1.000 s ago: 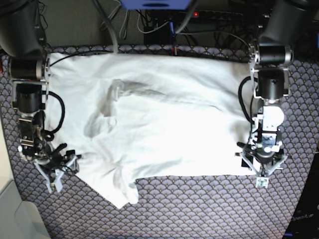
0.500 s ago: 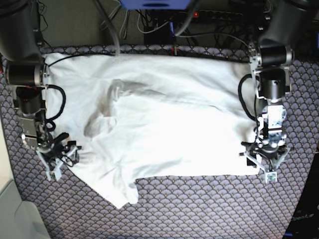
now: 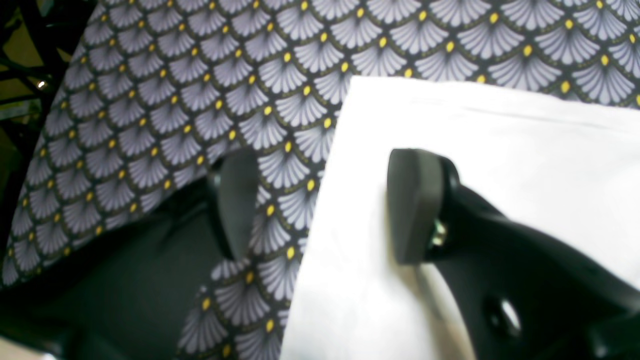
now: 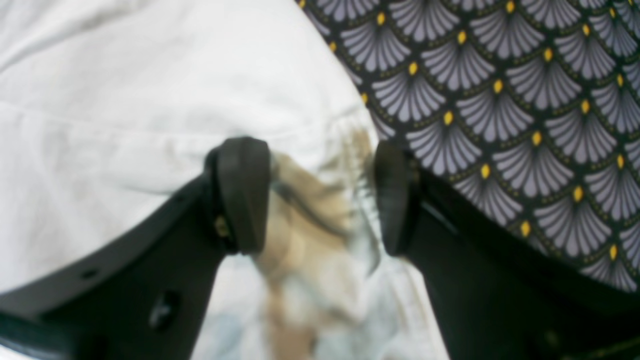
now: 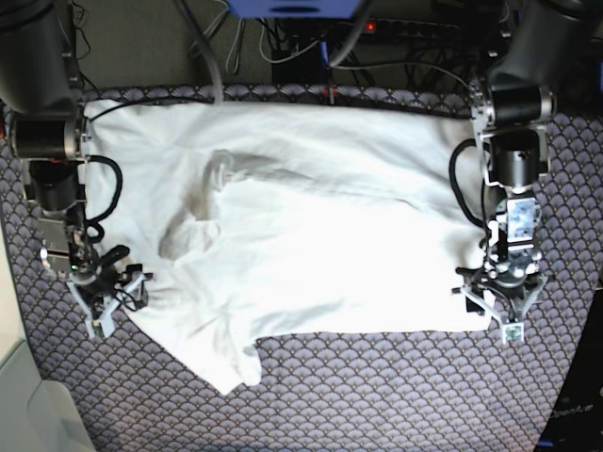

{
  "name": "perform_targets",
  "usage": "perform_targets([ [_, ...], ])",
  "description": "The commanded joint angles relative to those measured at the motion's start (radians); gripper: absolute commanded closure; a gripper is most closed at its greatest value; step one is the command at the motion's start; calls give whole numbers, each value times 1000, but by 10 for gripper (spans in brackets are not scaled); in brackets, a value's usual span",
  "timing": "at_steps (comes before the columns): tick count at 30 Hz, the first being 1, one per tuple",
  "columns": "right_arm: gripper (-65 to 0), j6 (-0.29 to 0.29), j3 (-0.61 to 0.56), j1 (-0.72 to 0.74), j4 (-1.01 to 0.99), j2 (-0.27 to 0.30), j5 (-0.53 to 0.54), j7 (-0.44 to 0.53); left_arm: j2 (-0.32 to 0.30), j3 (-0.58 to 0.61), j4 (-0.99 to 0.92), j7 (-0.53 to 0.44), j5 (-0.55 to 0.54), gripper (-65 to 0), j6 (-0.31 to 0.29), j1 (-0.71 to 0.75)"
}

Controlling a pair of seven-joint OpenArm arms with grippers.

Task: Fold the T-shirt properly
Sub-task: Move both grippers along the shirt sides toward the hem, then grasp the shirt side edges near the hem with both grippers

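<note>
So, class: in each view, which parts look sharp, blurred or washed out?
Left wrist view: patterned cloth sharp, gripper soft, T-shirt glaring white. Right wrist view: cloth between the gripper fingers smeared. Base view: T-shirt overexposed at the centre.

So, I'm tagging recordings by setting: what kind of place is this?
Likely a robotics lab bench: two arms flank a white T-shirt on a fan-patterned tablecloth, with loose cables behind.

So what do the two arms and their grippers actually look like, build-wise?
Both arms are black with silver-grey joint housings and looped black cables. The left gripper and right gripper have black angular fingers ending in rounded dark grey pads, with small screw holes in the finger bodies. A small white tag sits at the left gripper's tip.
</note>
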Motion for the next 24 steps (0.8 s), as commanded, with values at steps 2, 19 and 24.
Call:
perform_targets([
  [2, -296, 4, 0, 4, 11, 3, 7, -12, -8, -4, -9, -26, -2, -398, 6, -35],
  [19, 0, 4, -78, -59, 20, -11, 11, -15, 19, -5, -191, -197, -2, -395, 6, -90],
  [24, 0, 4, -78, -90, 72, -8, 13, -15, 19, -5, -147, -200, -2, -395, -1, -82],
])
